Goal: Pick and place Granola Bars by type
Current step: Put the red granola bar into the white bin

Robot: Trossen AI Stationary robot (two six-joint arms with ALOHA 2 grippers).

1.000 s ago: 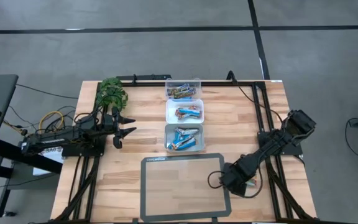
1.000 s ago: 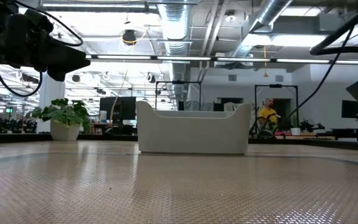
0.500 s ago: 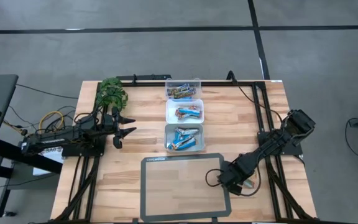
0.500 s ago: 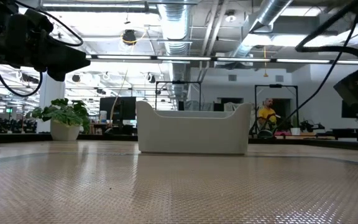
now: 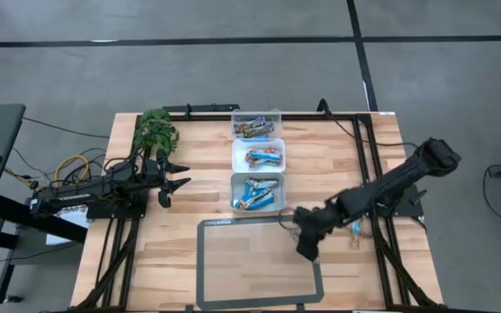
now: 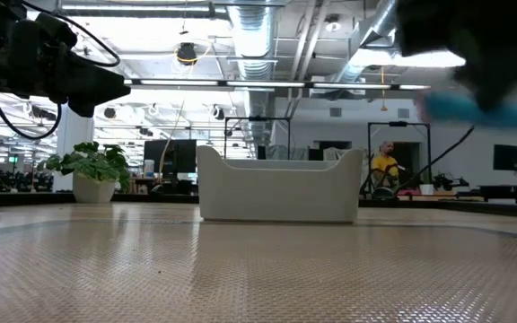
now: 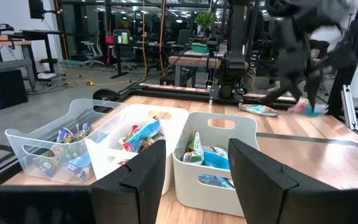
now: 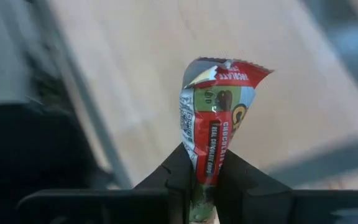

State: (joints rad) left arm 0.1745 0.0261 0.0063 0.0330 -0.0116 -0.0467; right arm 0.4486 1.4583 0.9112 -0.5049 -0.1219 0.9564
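My right gripper (image 5: 306,246) hangs over the right edge of the dark-framed mat (image 5: 233,269), shut on a green-and-red granola bar (image 8: 218,118). Three tubs (image 5: 257,191) (image 5: 258,156) (image 5: 256,124) stand in a row at the table's middle and hold granola bars; blue ones show in the nearest tub (image 7: 213,158). One loose bar (image 5: 355,233) lies on the wood right of the mat. My left gripper (image 5: 181,174) waits open at the table's left, level, pointing at the tubs. My right gripper pinches one end of the granola bar (image 8: 205,171) between its two fingers (image 8: 182,168). The rest of the wrapper sticks out past the fingertips along their line, its crimped free end (image 8: 229,71) farthest out. The bar is lifted clear of the table.
A potted green plant (image 5: 156,130) stands at the far left corner of the table. Black frame rails (image 5: 368,165) run along the table's right side and far edge. Bare wood lies between the tubs and the right rail.
My right gripper has risen from the table by the mat's right edge and swung toward the table's left and far side, nearer the tubs, its arm stretching out. A bar that lay beside it stays on the wood.
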